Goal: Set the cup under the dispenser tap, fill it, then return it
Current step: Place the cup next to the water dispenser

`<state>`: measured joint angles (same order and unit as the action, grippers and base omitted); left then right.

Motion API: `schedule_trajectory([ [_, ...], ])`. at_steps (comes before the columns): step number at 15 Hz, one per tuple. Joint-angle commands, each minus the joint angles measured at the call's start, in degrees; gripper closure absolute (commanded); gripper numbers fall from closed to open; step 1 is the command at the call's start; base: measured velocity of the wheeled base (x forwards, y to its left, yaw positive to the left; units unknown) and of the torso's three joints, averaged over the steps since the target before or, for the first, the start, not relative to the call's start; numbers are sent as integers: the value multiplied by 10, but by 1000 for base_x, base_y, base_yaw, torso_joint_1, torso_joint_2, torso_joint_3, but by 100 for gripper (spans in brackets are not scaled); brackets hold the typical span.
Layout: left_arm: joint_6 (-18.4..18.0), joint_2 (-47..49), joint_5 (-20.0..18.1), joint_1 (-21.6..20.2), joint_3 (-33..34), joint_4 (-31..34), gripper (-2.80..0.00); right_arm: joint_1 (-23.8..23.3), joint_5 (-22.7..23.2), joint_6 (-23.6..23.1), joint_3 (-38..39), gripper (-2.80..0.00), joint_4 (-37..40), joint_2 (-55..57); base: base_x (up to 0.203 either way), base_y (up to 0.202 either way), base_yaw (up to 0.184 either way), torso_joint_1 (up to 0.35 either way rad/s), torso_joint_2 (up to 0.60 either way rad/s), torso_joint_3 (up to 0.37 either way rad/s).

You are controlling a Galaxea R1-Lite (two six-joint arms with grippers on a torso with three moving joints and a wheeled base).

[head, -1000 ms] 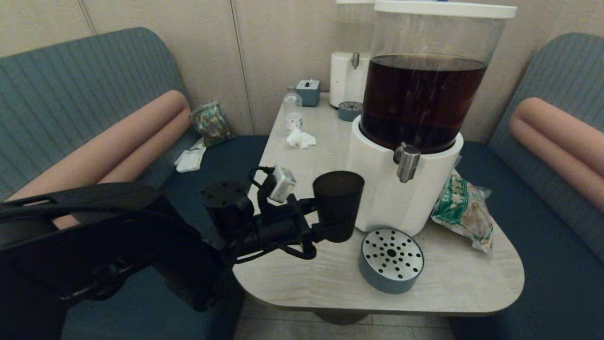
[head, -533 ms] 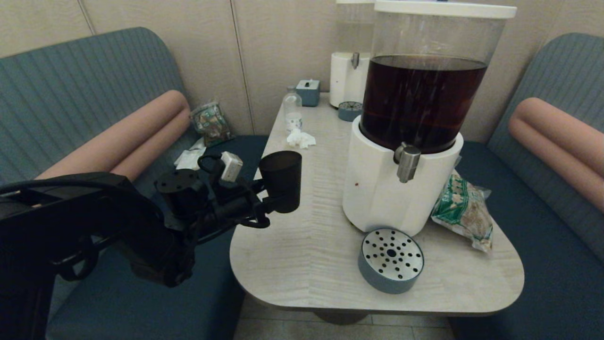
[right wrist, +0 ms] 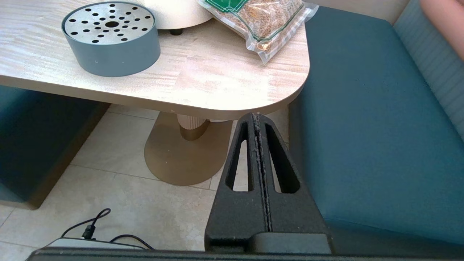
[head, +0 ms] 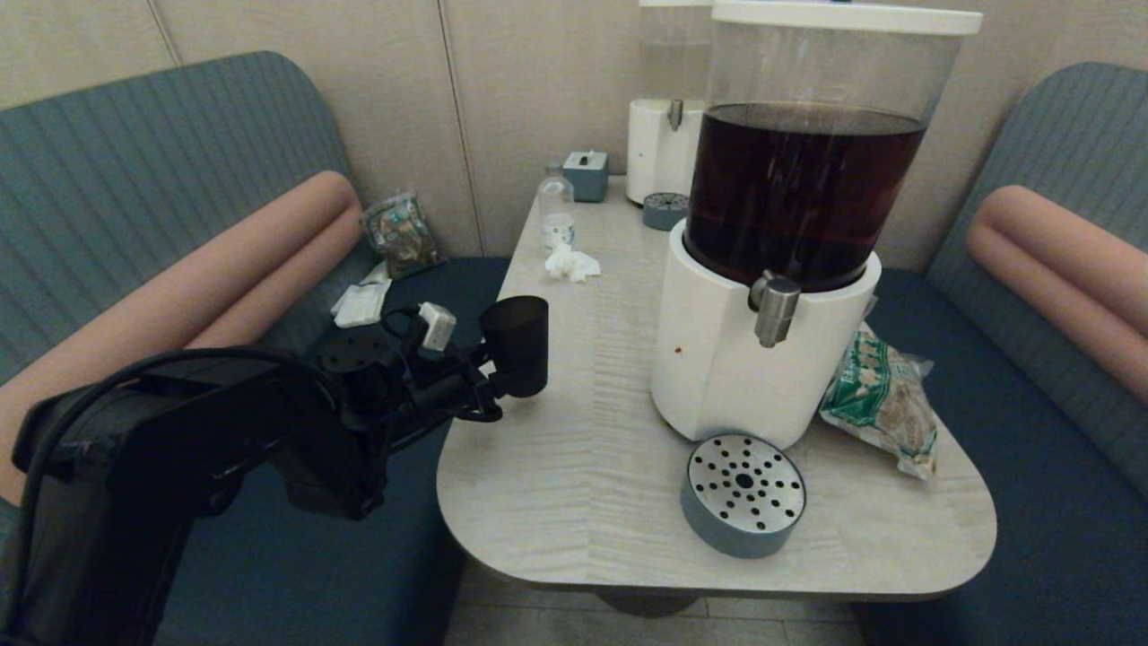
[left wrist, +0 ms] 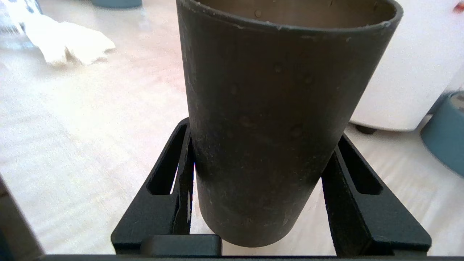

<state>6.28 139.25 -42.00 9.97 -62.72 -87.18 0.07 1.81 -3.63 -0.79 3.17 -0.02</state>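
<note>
The matte black cup point(head: 516, 345) stands upright at the table's left edge, well left of the big white-based dispenser point(head: 762, 359) with dark brown liquid. My left gripper point(head: 504, 381) is shut on the cup's lower part. In the left wrist view the cup point(left wrist: 282, 119) fills the middle, with the gripper point(left wrist: 264, 132) pressing a black finger against each side. I cannot tell whether its base touches the table point(head: 574, 467). The brushed-steel dispenser tap point(head: 773, 309) has nothing under it. My right gripper point(right wrist: 256, 116) is shut and empty, parked beside the table's front right corner.
A round perforated drip tray point(head: 743, 493) sits in front of the dispenser, a snack bag point(head: 883, 399) to its right. Farther back are crumpled tissue point(head: 571, 263), a clear bottle point(head: 556, 211), a blue box point(head: 587, 173) and a paler dispenser point(head: 659, 148). Benches flank the table.
My left gripper has carried the cup leftward, away from the dispenser's base to the table's left edge, and in the last half second a little lower. The right arm has stayed still.
</note>
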Motion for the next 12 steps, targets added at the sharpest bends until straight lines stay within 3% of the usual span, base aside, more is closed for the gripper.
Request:
schedule_trajectory([
  [1, 0, 24, -2, 0, -7, -5, 0, 0, 0, -1, 0, 0, 1, -1, 0, 0, 0, 0, 0, 0],
  [12, 0, 69, -1, 0, -29, -5, 0, 0, 0, -1, 0, 0, 0, -1, 0, 0, 0, 0, 0, 0],
])
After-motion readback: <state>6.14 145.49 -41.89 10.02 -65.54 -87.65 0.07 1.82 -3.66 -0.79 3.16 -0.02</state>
